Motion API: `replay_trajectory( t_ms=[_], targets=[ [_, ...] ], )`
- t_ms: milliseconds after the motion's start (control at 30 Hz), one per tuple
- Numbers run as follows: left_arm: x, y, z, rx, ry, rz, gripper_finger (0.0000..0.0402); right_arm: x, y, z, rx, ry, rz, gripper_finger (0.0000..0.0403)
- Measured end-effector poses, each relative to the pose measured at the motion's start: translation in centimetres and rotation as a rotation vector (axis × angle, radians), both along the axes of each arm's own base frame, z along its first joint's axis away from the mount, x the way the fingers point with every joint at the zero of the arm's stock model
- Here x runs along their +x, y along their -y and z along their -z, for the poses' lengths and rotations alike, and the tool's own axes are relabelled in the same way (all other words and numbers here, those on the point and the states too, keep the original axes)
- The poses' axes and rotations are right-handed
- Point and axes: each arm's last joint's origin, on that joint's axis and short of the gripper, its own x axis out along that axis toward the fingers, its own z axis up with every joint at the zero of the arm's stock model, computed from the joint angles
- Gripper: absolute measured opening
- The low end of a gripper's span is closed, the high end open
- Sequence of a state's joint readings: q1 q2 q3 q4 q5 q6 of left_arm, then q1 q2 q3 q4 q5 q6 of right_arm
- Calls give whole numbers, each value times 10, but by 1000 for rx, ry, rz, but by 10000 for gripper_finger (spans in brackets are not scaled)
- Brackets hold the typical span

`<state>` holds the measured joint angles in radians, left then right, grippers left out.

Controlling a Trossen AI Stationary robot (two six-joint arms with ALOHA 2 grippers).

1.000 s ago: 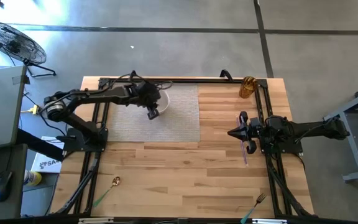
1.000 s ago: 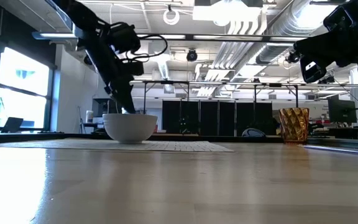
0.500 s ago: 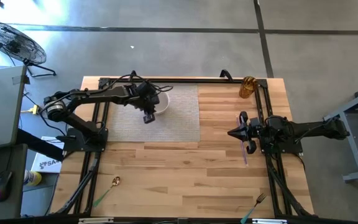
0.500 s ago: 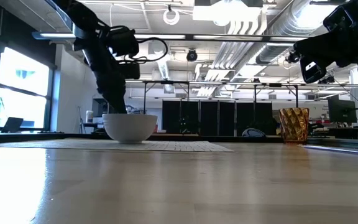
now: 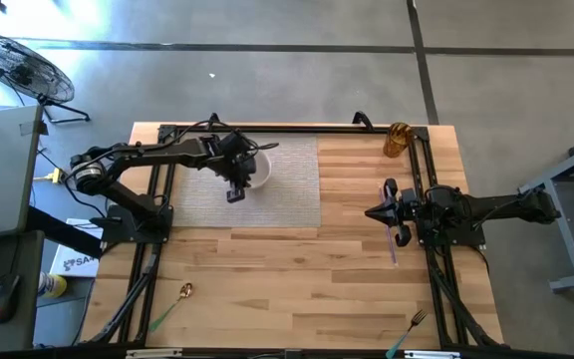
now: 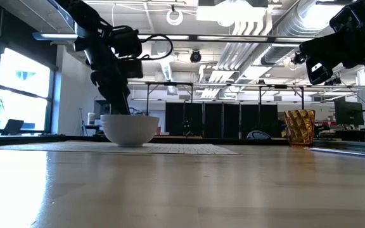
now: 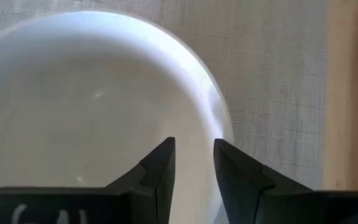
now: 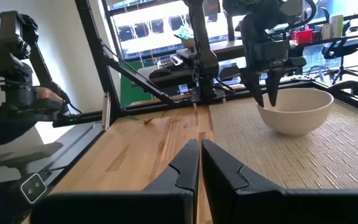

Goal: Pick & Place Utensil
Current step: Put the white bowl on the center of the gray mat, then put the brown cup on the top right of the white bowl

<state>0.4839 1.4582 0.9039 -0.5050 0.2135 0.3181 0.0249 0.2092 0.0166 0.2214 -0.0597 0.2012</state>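
Table: we take the white bowl (image 5: 254, 166) as our landmark; it sits on the woven grey mat (image 5: 287, 189), which lies on the wooden table (image 5: 297, 289).
Left arm: the left gripper (image 5: 234, 189) hangs at the bowl's near rim, its fingers part open on either side of that rim, and we see nothing held between them.
Right arm: the right gripper (image 5: 376, 211) waits well to the right of the bowl, off the mat, fingers pressed together and empty.
Utensils: a gold spoon (image 5: 179, 296) lies far from the bowl near the table's front left edge; a fork (image 5: 408, 331) lies at the front right edge; a purple utensil (image 5: 392, 239) lies under the right arm.
Amber cup: the amber cup (image 5: 397, 140) stands right of the bowl at the back edge.
Progress: we judge the task barely begun, since no utensil is in either gripper and all three lie on the wood; picking and placing remain.
Views: the left wrist view shows the bowl empty and the rim between the fingers (image 7: 157, 171); the low view (image 6: 130, 130) hides the bowl's inside and all utensils but the purple one.
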Motion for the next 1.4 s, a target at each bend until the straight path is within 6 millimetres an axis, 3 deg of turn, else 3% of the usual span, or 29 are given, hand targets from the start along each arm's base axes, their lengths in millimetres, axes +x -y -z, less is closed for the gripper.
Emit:
replay_trajectory(
  t_ms=[167,433,567,700,1100,1233,1400],
  targets=[
    [0,-1,-4,26,-8,-18,108,0,0,0,0,0,1,12],
    [0,-1,-52,64,67,-57,108,0,0,0,0,0,0,12],
    [-12,6,-78,94,212,-75,108,0,0,0,0,0,0,12],
    [-29,25,-90,91,394,-32,108,0,0,0,0,0,1,12],
    [-65,96,-80,69,686,156,108,0,0,-7,29,67,1,12],
    [-68,107,-74,74,694,171,108,-2,0,-15,113,146,-3,12],
    [-67,109,-71,119,668,137,108,-2,2,-19,87,191,62,12]
  ],
)
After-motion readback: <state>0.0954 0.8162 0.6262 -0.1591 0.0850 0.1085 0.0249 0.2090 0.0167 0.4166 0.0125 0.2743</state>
